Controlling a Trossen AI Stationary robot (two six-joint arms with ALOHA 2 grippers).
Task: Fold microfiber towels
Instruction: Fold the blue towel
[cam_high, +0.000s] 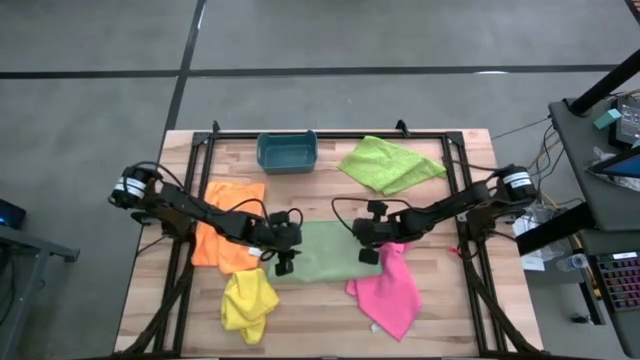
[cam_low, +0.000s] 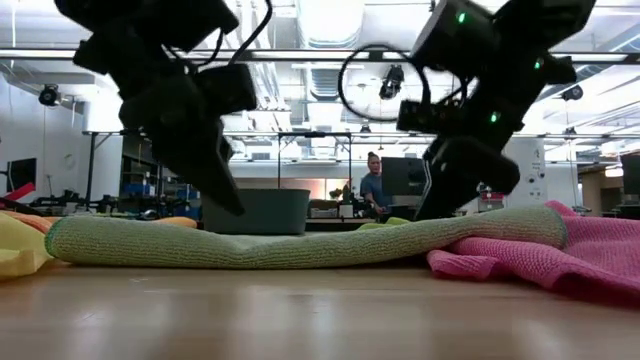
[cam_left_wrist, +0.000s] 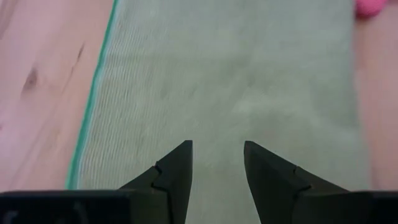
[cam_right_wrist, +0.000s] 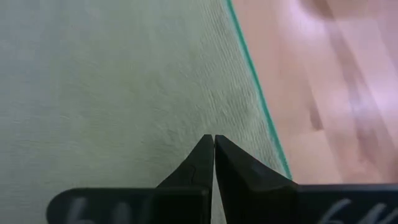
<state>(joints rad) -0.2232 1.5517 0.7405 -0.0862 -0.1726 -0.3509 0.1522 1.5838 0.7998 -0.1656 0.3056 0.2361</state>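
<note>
Pale wooden planks form the counter (cam_high: 440, 300), framed by black rails. At its middle lies a pale mint green microfiber towel (cam_high: 322, 252), folded flat, with a teal edge. The left gripper (cam_high: 284, 266) hangs over that towel's left edge, fingers parted narrowly with nothing between them. The right gripper (cam_high: 368, 256) sits at the towel's right edge, fingers pressed together, tips against the cloth; whether they pinch it cannot be told. Just beyond the right gripper lies a crumpled pink microfiber towel (cam_high: 388, 290). Behind the left gripper's arm lies an orange microfiber towel (cam_high: 226, 238), with a bunched yellow microfiber towel (cam_high: 248, 303) near it.
</note>
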